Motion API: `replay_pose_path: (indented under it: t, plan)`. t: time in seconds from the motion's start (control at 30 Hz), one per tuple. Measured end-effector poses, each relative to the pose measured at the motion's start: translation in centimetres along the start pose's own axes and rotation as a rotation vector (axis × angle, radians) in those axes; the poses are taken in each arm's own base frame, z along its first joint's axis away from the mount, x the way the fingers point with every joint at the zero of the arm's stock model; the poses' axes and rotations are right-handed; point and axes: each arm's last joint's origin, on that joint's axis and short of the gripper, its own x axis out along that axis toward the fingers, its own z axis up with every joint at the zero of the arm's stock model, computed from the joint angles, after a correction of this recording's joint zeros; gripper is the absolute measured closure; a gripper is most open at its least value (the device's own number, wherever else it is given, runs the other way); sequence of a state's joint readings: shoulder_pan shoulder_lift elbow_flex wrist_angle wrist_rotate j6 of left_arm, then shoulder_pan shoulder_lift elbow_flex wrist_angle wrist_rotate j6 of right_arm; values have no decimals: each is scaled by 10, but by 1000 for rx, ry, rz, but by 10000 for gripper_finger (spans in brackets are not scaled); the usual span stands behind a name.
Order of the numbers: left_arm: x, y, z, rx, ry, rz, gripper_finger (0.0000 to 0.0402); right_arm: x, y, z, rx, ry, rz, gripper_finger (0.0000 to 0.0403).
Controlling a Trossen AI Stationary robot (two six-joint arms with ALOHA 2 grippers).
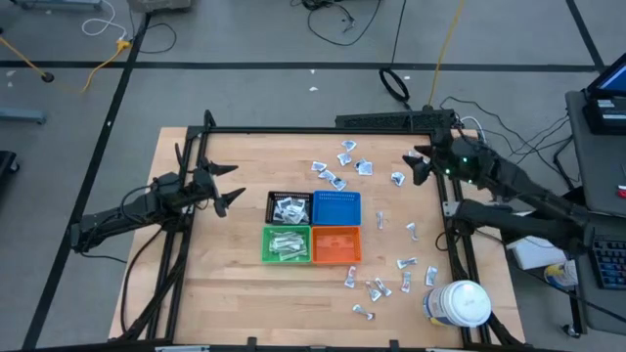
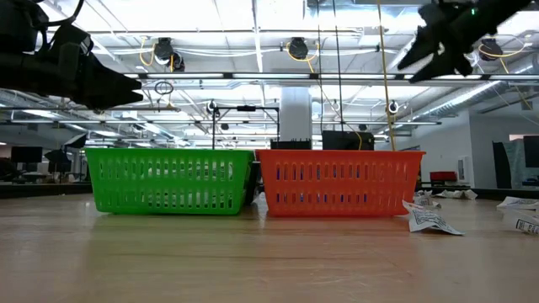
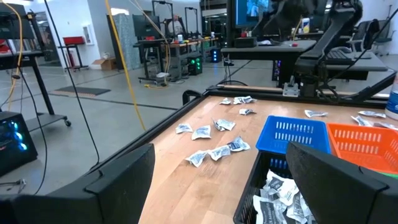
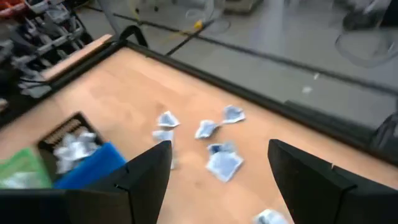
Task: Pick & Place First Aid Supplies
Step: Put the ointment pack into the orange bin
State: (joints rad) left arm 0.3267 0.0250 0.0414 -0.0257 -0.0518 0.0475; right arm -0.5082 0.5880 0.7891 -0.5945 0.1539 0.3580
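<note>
Two pincers raised, both wide and empty

Left pincer (image 1: 227, 186) is held above the tabletop (image 1: 225, 284) left of the black bin (image 1: 290, 207), fingers spread, nothing gripped. Right pincer (image 1: 416, 166) is held over the far right area, likewise spread and empty. First aid packets (image 1: 340, 166) are scattered beyond the blue bin (image 1: 335, 208) and near the white jar (image 1: 460, 303). More packets are seen inside the black and green bin (image 1: 287, 244).

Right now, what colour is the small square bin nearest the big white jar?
Orange, clearest in the high view.
</note>
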Motion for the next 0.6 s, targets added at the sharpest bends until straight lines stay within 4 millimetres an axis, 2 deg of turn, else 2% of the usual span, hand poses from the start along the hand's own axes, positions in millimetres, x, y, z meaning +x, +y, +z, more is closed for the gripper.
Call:
replay_pose_path:
  t: [0.17,0.3,0.53,0.6]
  plan:
    - [0,0,0,0,0,1,36,3,18,22,61,184,-23,140]
    - [0,0,0,0,0,1,36,9,32,30,98,328,-23,140]
    - [0,0,0,0,0,1,36,28,67,34,123,577,109,140]
    - [0,0,0,0,0,1,36,34,77,29,111,680,125,140]
